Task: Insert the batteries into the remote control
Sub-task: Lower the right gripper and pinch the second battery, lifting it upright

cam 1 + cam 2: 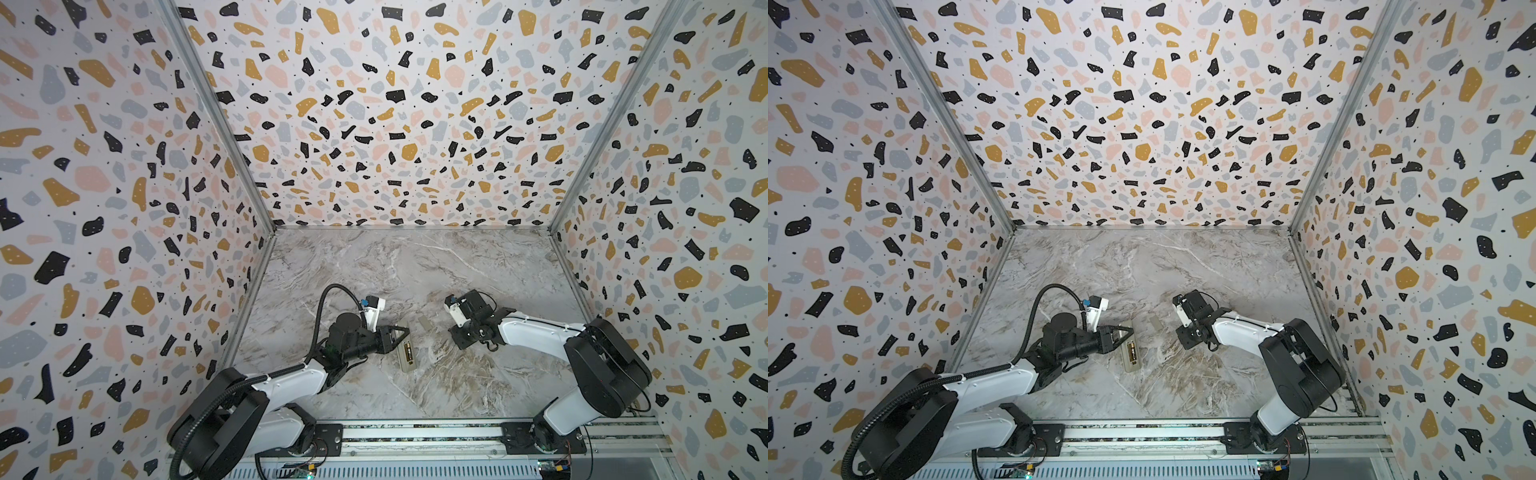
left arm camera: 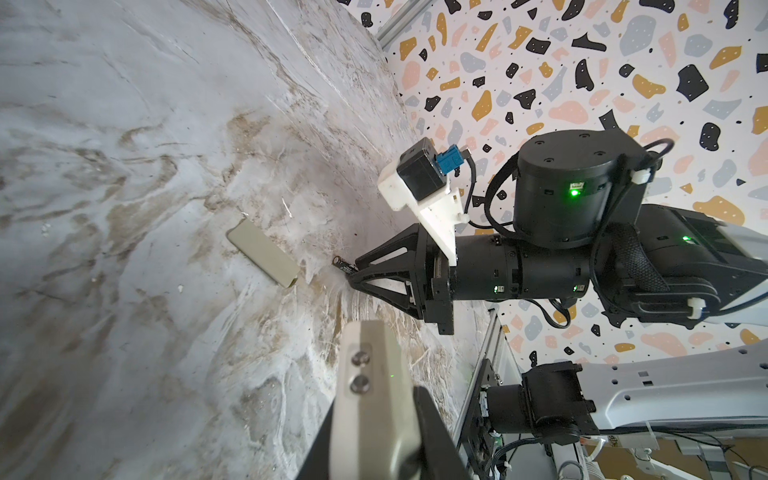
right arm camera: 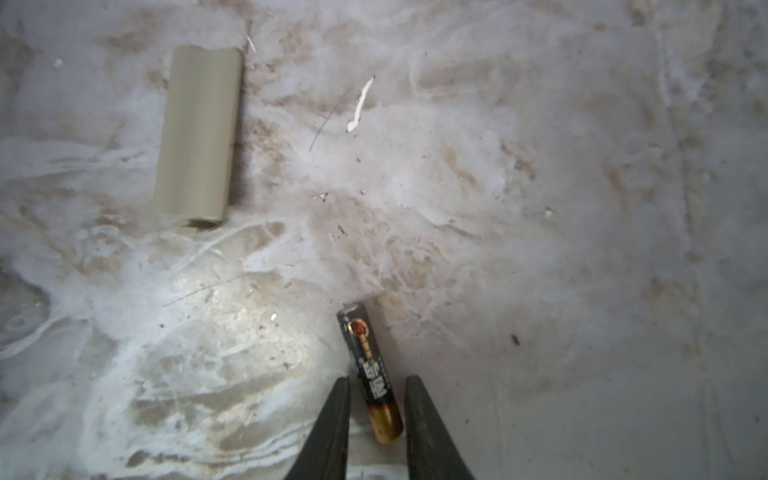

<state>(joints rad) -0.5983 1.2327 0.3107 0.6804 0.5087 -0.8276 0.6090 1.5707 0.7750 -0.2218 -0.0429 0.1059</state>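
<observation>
We see the left gripper clamped tight on the 12 o'clock end of the remote control. The remote is held back-up above the marble table, with a seated battery in its recess. At its 1 o'clock lies the cover plate. At its 3 o'clock, the right gripper straddles the loose battery, jaws narrowed with slim gaps on either side.
</observation>
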